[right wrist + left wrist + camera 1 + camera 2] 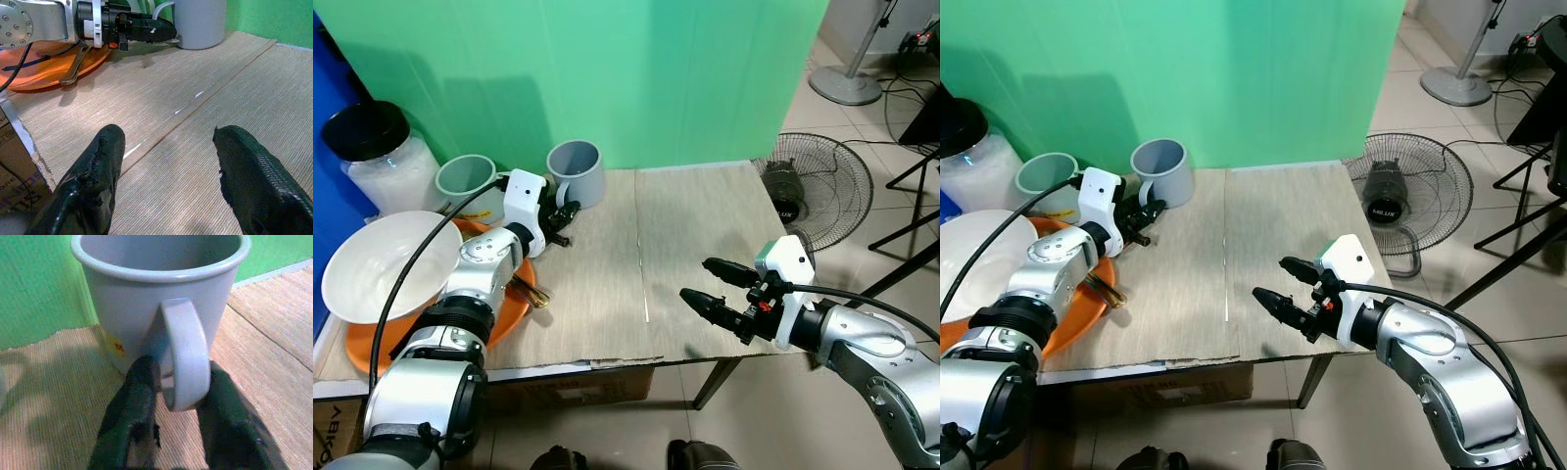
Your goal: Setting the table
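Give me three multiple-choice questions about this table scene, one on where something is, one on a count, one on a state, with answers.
1. Where is the left gripper?
A. at the grey mug's handle
B. over the bowl
C. at the fan

2. How many mugs stand by the green backdrop?
A. one
B. two
C. four

3. How are the right gripper's fingers?
A. shut on a spoon
B. open, holding nothing
C. shut on a mug

Answers: 1 A, its fingers straddle the handle of the grey mug. 2 B, the grey one and a green mug. 3 B, the fingers stand apart above the bare table.
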{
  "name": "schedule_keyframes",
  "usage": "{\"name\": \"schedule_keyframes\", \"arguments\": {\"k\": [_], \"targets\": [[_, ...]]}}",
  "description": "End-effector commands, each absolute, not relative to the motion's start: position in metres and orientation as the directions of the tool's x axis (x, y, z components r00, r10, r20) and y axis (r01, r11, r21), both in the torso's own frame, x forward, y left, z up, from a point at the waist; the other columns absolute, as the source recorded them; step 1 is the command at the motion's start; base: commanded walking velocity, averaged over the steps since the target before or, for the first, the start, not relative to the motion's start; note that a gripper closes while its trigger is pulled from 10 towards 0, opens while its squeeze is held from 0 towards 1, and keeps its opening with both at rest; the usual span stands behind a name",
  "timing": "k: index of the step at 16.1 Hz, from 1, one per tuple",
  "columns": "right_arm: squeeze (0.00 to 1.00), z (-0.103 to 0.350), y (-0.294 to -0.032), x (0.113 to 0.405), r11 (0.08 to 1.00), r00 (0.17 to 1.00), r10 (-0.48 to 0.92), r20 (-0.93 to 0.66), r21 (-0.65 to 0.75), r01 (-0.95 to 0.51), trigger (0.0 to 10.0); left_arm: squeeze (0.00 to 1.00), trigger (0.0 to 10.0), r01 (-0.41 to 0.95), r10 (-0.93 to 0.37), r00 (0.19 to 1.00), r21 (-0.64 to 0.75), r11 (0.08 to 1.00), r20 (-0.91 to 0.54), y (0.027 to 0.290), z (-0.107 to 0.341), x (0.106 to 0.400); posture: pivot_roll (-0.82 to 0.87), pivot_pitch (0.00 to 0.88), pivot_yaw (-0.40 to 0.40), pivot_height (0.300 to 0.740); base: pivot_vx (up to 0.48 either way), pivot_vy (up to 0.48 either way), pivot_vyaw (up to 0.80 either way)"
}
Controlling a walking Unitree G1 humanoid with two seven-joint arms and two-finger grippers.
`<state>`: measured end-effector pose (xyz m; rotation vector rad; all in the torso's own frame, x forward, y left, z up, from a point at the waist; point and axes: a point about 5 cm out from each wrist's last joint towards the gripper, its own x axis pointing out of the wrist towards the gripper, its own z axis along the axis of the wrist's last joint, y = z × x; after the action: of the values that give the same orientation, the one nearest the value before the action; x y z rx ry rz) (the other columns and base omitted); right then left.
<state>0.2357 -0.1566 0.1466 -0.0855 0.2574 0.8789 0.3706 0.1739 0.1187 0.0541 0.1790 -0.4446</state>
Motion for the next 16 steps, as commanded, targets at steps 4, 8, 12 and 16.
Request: {"name": "schedule_keyframes", "arguments": {"k": [4,8,12,16], "targets": [[0.00,0.148,-0.154,0.235,0.624,0.601,0.758,-0.252,0.014,-0.781,10.0,0.00,0.0,0.430,-0.420,0.889,0.016,0.903,-0.181,0.171,0.114,0.368,-0.14,0.101,0.066,0.740,0.000,0.000,0.00],[0.00,0.146,-0.151,0.236,0.634,0.613,0.753,-0.239,0.012,-0.773,10.0,0.00,0.0,0.442,-0.435,0.887,0.009,0.897,-0.154,0.166,0.113,0.365,-0.14,0.079,0.077,0.740,0.000,0.000,0.00],[0.00,0.145,-0.146,0.239,0.647,0.631,0.745,-0.216,0.002,-0.763,10.0,0.00,0.0,0.443,-0.437,0.893,0.043,0.895,-0.104,0.166,0.115,0.358,-0.12,0.045,0.089,0.740,0.000,0.000,0.00],[0.00,0.149,-0.146,0.248,0.735,0.728,0.671,-0.139,-0.008,-0.678,10.0,0.00,0.0,0.515,-0.519,0.854,0.097,0.852,0.025,0.150,0.135,0.343,-0.11,0.026,0.106,0.740,0.000,0.000,0.00]]}}
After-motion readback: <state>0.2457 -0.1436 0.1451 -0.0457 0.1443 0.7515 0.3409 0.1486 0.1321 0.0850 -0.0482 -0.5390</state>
